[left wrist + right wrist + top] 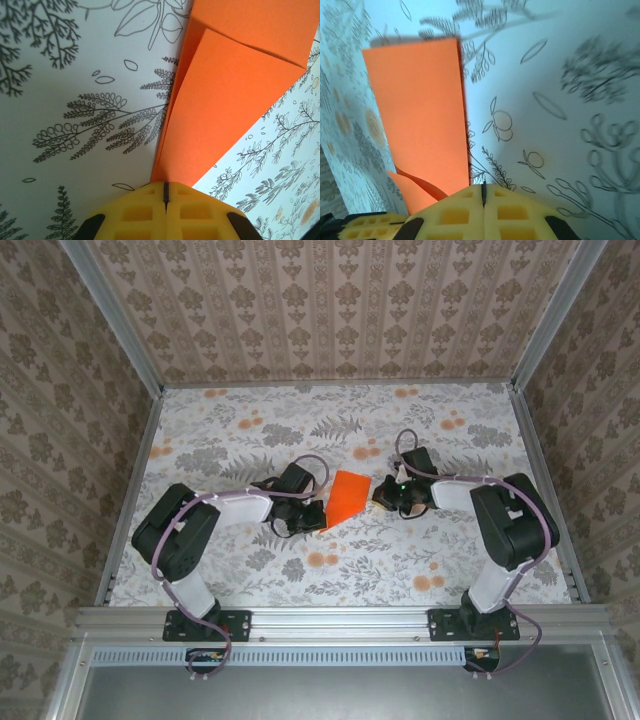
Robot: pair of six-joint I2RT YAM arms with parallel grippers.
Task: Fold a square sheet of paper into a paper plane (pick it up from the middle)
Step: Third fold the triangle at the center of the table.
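Orange and already partly folded, the square sheet of paper (345, 498) is at the middle of the table (250, 580), its narrow near end pinched between the pressed-together left fingers (135, 202). The right fingers (512, 200) are pressed together too at the sheet's right side, though I cannot tell whether they nip it. To crease well, I judge, keep the layers' edges flush and press the fold down against the table rather than tugging, which could skew or tear it.

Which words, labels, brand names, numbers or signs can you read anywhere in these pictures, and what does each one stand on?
None can be read. The orange paper is plain, and the tablecloth and walls carry only flower and leaf patterns, with no lettering.
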